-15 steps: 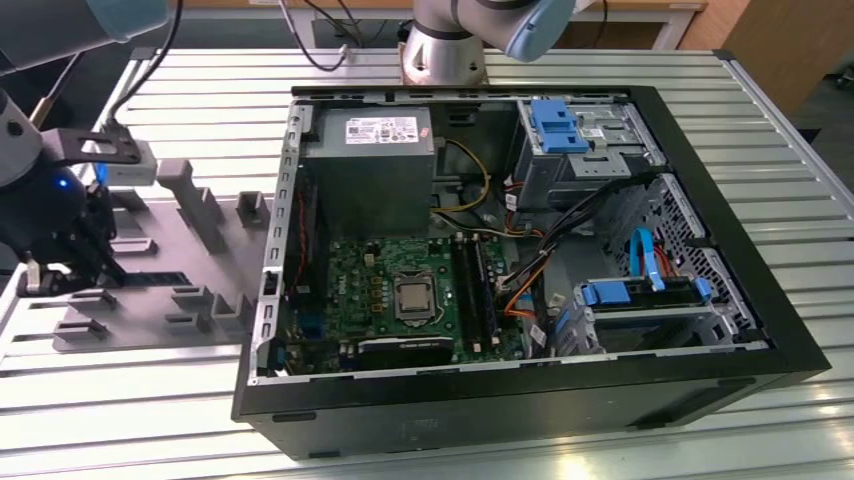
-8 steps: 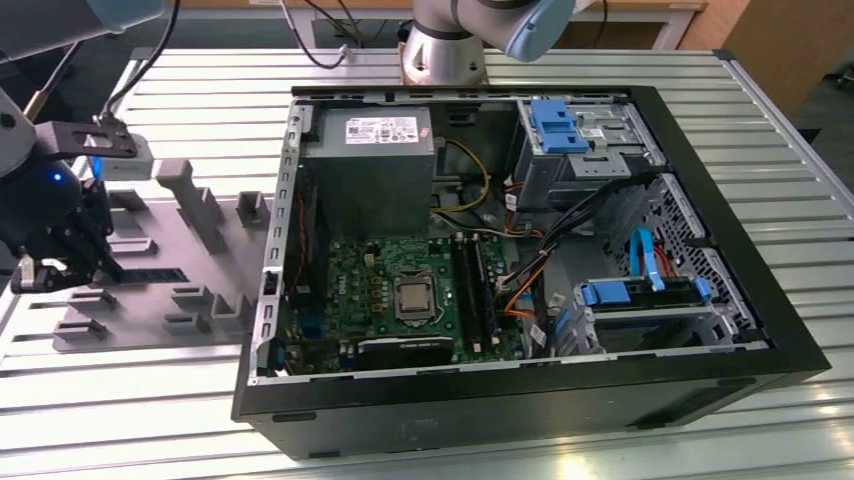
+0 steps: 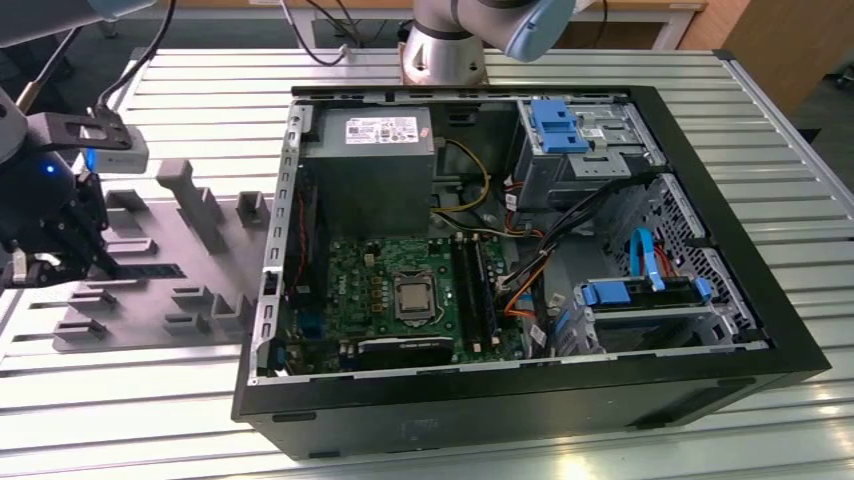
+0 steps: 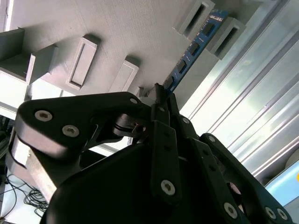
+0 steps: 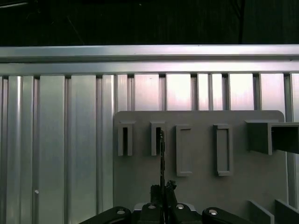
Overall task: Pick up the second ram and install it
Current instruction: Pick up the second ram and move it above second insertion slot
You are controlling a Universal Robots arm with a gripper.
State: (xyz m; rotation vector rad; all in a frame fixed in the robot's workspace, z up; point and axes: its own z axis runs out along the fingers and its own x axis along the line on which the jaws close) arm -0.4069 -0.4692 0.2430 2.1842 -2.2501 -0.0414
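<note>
A black metal desktop computer case [image 3: 534,405] lies open on a ribbed silver aluminium table [image 3: 200,90]. Inside it sit a grey boxy power supply [image 3: 367,165], a square green motherboard [image 3: 360,285] and blue plastic drive brackets [image 3: 554,125]. Just beside the case, toward the exterior view's left, rests a flat grey plastic fixture plate [image 3: 227,265] with upright slotted holders.

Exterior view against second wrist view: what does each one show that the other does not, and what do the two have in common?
The exterior view adds the open computer case with its motherboard, power supply and black memory slots, at the exterior view's right of the gray holder plate. The second wrist view adds the second ram up close: its blue face with black chips, standing between two holder posts, its near end at the gripper. Both share the gripper, the holder plate and the ribbed metal table.
</note>
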